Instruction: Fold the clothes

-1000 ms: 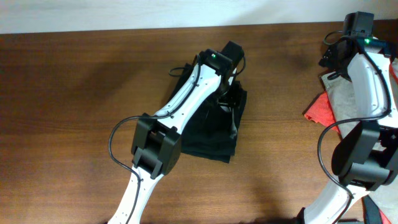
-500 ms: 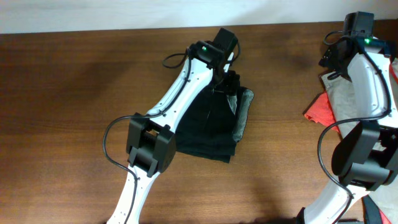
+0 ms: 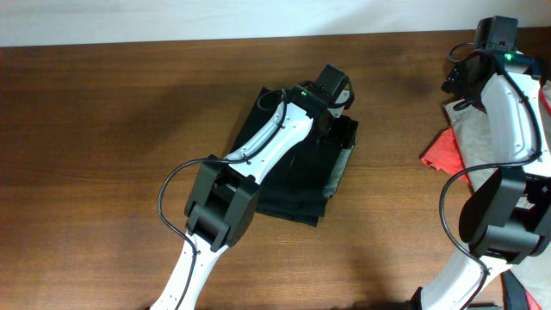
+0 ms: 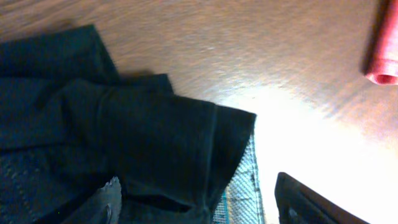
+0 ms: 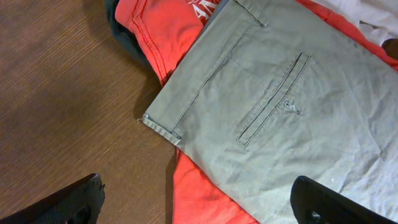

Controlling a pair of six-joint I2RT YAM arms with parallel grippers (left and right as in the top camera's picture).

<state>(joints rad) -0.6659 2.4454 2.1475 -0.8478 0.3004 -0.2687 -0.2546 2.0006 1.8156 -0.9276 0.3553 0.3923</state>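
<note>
The clothes are black shorts [image 3: 293,176] lying folded in the middle of the wooden table. A greenish mesh lining [image 3: 340,168] shows along their right edge. In the left wrist view the black fabric [image 4: 143,130] fills the left side, with the mesh lining [image 4: 242,190] at its edge. My left gripper [image 3: 343,129] hangs over the shorts' far right corner. Its jaws [image 4: 198,190] stand wide apart, with the fabric edge lying loose between them. My right gripper [image 3: 461,82] is at the far right, open and empty [image 5: 199,193] above other clothes.
A pile of other clothes lies at the right edge: grey trousers [image 5: 280,106] with a welt pocket on a red garment [image 5: 155,31], also seen from overhead [image 3: 441,151]. A red cloth edge [image 4: 382,56] shows in the left wrist view. Bare wood surrounds the shorts.
My left gripper moved from the shorts' far edge to the right and slightly nearer, now over their far right corner. The shorts' black fabric there shifted right, covering part of the mesh lining. The right arm stayed still.
</note>
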